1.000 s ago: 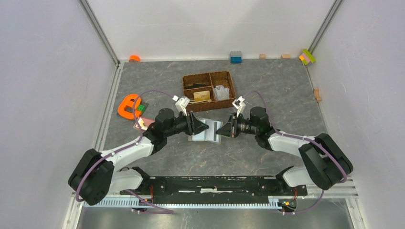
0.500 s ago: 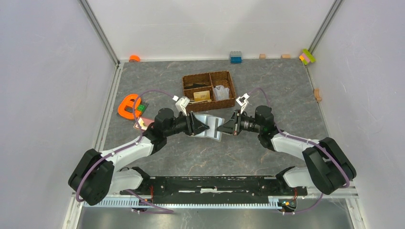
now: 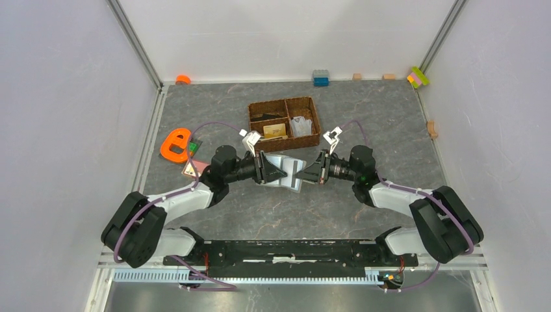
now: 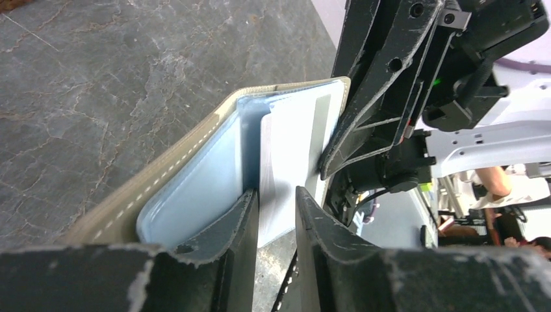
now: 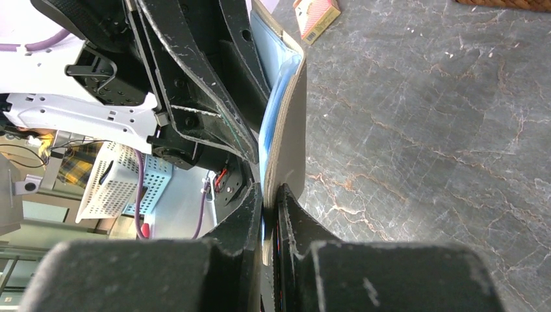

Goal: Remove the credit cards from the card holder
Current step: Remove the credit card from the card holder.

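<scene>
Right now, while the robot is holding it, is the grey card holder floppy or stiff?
Probably bendy rather than floppy: the card holder curves where the right gripper pinches its edge, yet it doesn't droop. Likely light, since it looks thin and that edge pinch props it upright. Its shiny blue pockets look slippery, so the card may slide out easily.

A brown woven basket (image 3: 279, 101) sits toward the table's far edge, where a blue-grey block (image 3: 320, 78), two tan blocks (image 3: 357, 76) and a small orange piece (image 3: 183, 79) line up, a multicoloured stack (image 3: 418, 77) fills the far right corner, and an orange curved toy (image 3: 167, 149) lies near the left edge.
</scene>
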Available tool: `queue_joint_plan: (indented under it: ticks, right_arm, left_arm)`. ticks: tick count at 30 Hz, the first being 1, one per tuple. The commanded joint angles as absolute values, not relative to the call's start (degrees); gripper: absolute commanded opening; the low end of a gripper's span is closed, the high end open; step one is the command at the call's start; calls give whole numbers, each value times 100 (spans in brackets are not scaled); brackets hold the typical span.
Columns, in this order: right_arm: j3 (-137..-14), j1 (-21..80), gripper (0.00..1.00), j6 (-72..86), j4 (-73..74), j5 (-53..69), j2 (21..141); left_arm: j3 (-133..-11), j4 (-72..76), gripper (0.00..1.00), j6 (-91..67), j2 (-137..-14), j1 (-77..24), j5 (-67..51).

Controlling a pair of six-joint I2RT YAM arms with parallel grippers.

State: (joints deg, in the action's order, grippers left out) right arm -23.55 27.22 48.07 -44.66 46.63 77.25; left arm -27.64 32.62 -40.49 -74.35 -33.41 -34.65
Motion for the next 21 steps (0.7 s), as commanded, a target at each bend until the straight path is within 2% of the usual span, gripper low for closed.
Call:
queue_joint_plan:
  ticks: [1, 3, 7, 10, 13, 14, 17, 21]
  right_arm:
    - [-2377, 2733, 0, 4966, -5073, 4935, 7757]
    - [-2385, 2733, 2, 4930, -5064, 4931, 7791]
    - [-2404, 2725, 27, 4819, -4988, 4896, 7855]
    - [-2366, 2725, 37, 4816, -5069, 4896, 7858]
    - [-2329, 2723, 42, 4825, -5140, 4862, 7849]
    - [-2329, 2729, 40, 4826, -5134, 4861, 7861]
    - [-2325, 2713, 19, 4866, -5161, 4852, 7843]
    - [-2241, 2593, 3, 4965, -5232, 4825, 7794]
  left_arm:
    - [-2674, 4299, 30, -4502, -7432, -3289, -3998]
    - [-2619, 4497, 25, -4585, -7397, -3287, -4071]
    - [-2580, 4580, 8, -4613, -7356, -3289, -4087]
    - [-2588, 4691, 3, -4687, -7430, -3287, -4157]
    - [-2584, 4947, 2, -4827, -7527, -3288, -4290]
    - [-2584, 4994, 2, -4851, -7552, -3287, -4307]
    - [-2584, 4960, 2, -4852, -7535, -3272, -4290]
    - [-2507, 4804, 2, -4860, -7412, -3155, -4118]
